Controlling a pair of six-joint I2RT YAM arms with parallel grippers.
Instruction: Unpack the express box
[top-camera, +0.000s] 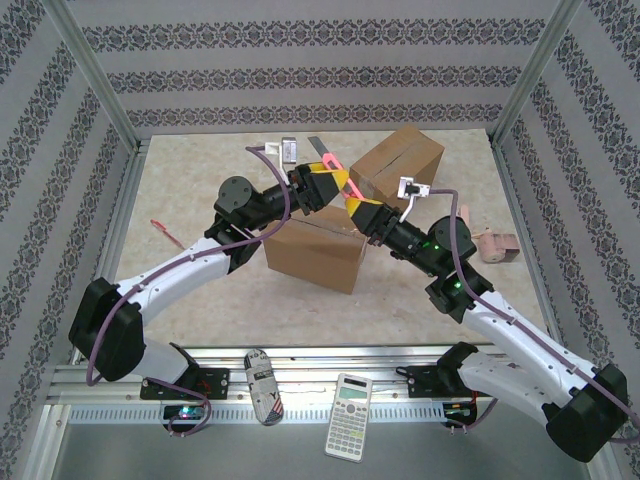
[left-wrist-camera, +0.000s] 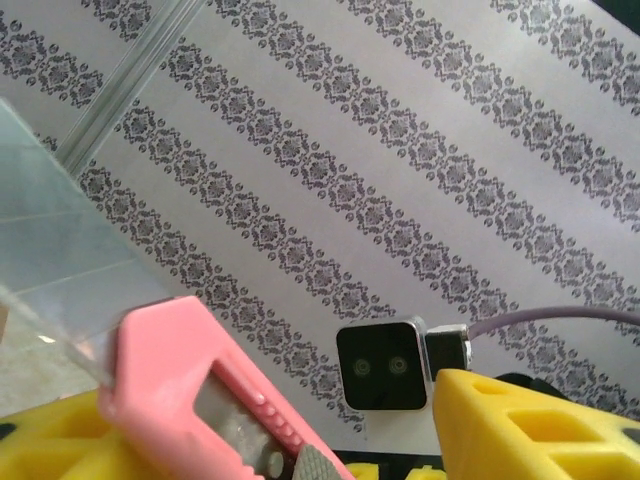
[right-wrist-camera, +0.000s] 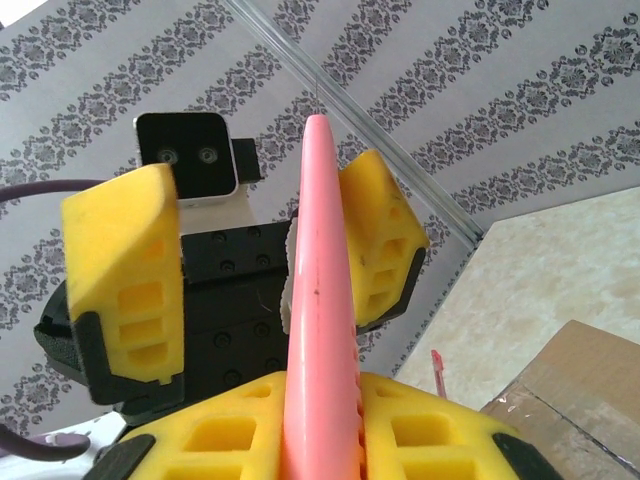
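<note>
The express box (top-camera: 315, 258) is a plain brown cardboard carton standing at the middle of the bench (top-camera: 200, 290). Its near face is bare and unmarked, and it looks closed. Behind it and to its right sits a second carton (top-camera: 395, 165) of the same brown, turned at an angle, with a dark seam along its top.

The two wrists meet above the express box and leave much of its top in view, so a dark seam with shiny tape there can be made out. In the right wrist view the frame edge cuts off a cardboard corner (right-wrist-camera: 585, 390) with clear tape; which carton it belongs to I cannot tell.

Above the rear edge of the express box, the right pincer (right-wrist-camera: 320, 420) is clamped on a pink box cutter (right-wrist-camera: 318, 260), which rises from between its yellow fingers. The left pincer (right-wrist-camera: 250, 260) stands open around the cutter's far end. One finger (right-wrist-camera: 380, 240) is just beside or against the cutter, and the other is clearly apart from it.

A red pen (top-camera: 160, 232) lies to the left of the express box. A calculator (top-camera: 350, 402) rests in front of the box, at the near rail.
</note>
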